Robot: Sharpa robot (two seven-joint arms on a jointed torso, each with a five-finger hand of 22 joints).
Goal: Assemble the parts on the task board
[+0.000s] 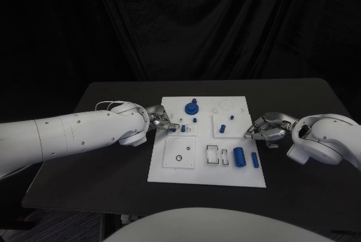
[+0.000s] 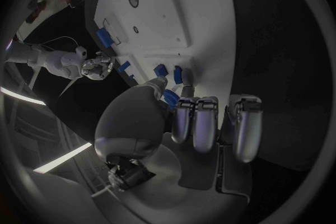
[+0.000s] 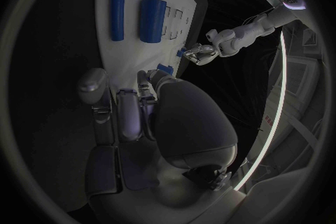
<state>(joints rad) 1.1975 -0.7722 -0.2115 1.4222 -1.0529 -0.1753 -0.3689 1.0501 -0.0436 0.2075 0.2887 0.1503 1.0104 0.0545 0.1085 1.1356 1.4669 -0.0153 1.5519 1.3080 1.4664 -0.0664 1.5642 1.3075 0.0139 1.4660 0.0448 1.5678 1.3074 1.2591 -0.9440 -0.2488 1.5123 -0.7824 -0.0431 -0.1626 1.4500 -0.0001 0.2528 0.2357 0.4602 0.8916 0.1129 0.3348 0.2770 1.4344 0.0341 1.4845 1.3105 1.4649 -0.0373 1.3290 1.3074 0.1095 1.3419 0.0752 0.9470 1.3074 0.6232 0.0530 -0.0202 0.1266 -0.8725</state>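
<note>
Left hand (image 1: 161, 121) sits at the near-left edge of the task board (image 1: 180, 171), fingers curled in toward a small blue part (image 2: 170, 98) that lies right at its fingertips (image 2: 185, 117). From the left wrist view the thumb and fingers seem to close around that piece, but whether it is truly pinched or only touched I cannot tell. Just beyond the fingertips stand two more short blue pegs (image 2: 167, 71) on the board.

Right hand (image 1: 265, 128) rests at the opposite edge of the board, fingers bent and drawn together, apparently holding nothing; a fat blue cylinder (image 1: 239, 156) and a slim blue rod (image 1: 254, 159) lie just beside it, toward the robot's body.

To do this step well, the left hand should likely let go of the small part first, drawing back squarely so it cannot twist. Then it should leave the piece upright in its seat and lift straight up, not at a slant. The right hand could steady the board's edge, since a sideways push might slide the plate. The nearby pegs are close enough to be knocked, so the fingers should stay tucked.
</note>
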